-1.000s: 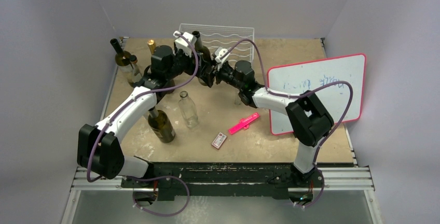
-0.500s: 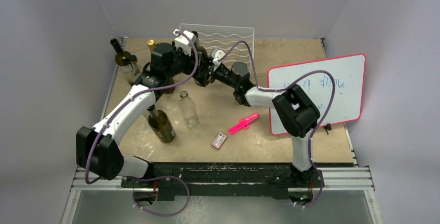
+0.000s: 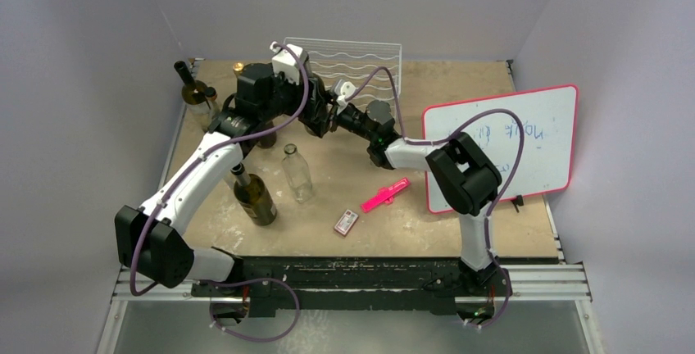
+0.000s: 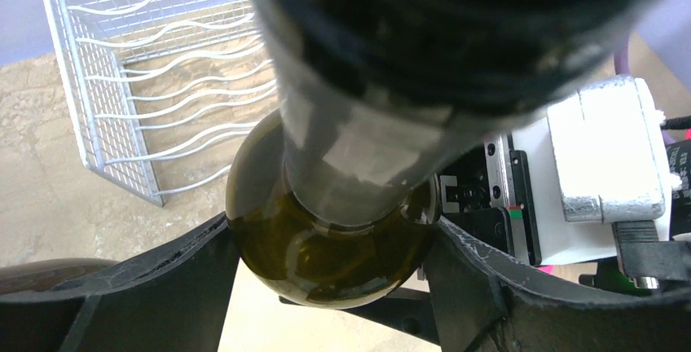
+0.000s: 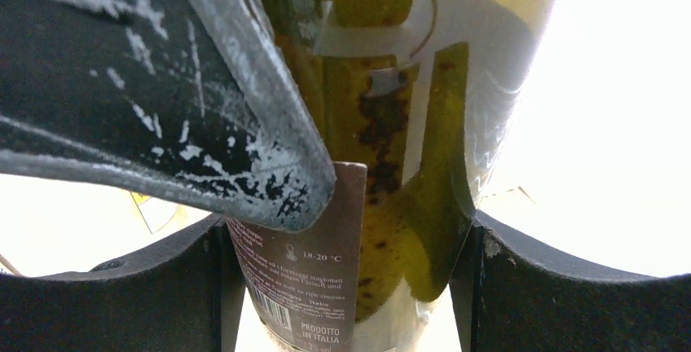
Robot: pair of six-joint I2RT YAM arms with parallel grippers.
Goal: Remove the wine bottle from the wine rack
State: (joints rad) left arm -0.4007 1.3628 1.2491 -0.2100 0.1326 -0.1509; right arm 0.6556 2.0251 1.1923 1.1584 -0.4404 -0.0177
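Note:
The wine bottle (image 4: 326,242), dark olive glass with a brown label (image 5: 326,287), hangs between both grippers, just in front of the white wire wine rack (image 3: 361,57). In the left wrist view it is outside the wine rack (image 4: 147,67). My left gripper (image 4: 330,234) is opening around its shoulder below the neck, one finger on each side. My right gripper (image 5: 350,242) is shut on the labelled body, one finger on each side. In the top view the left gripper (image 3: 314,110) and the right gripper (image 3: 326,118) meet there and hide most of the bottle.
A dark bottle (image 3: 256,198) and a clear bottle (image 3: 297,175) stand front left, with more bottles (image 3: 197,92) at the back left. A pink tool (image 3: 385,195) and a small card (image 3: 347,221) lie near the front. A whiteboard (image 3: 500,141) leans at the right.
The right gripper's jaws have stayed around the bottle's body. Both wrists have shifted slightly left.

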